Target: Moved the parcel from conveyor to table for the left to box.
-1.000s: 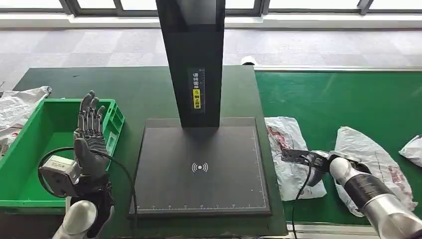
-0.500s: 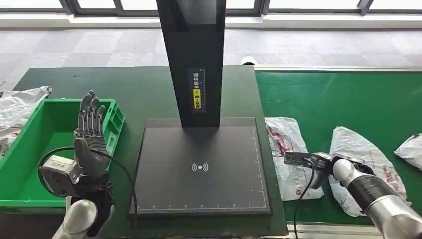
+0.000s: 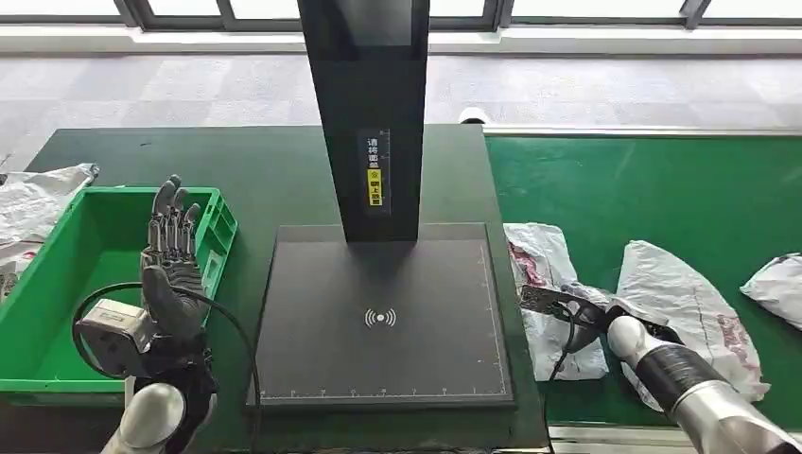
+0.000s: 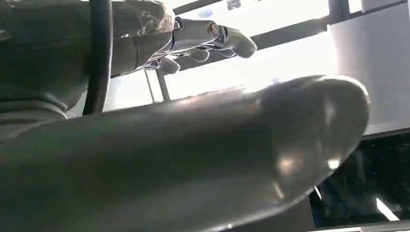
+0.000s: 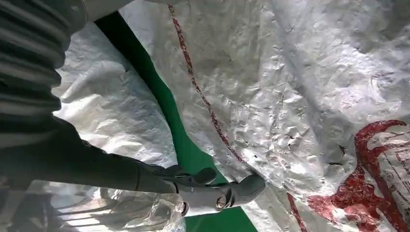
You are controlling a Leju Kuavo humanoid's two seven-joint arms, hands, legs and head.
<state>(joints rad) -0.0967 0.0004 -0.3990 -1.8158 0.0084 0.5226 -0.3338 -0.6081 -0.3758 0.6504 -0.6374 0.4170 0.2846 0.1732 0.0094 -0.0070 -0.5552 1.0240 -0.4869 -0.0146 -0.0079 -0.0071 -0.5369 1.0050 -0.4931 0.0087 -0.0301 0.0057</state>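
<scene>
Since a second ago my right hand (image 3: pixel 567 305) has slid toward the conveyor's (image 3: pixel 662 180) left edge, fingers (image 5: pixel 241 187) touching the parcel (image 3: pixel 544 284); grip unclear. Left hand (image 3: pixel 170 255) open, upright.

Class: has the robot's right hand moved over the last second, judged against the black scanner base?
Yes. The right hand has shifted left, nearer the black scanner base, over the white parcel.

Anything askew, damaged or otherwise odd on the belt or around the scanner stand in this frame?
Nothing looks damaged or spilled. The crumpled white plastic parcel with red print lies at the green conveyor belt edge beside the black scanner platform, with the right hand over it. The left hand is raised, fingers apart, by the green plastic crate.
</scene>
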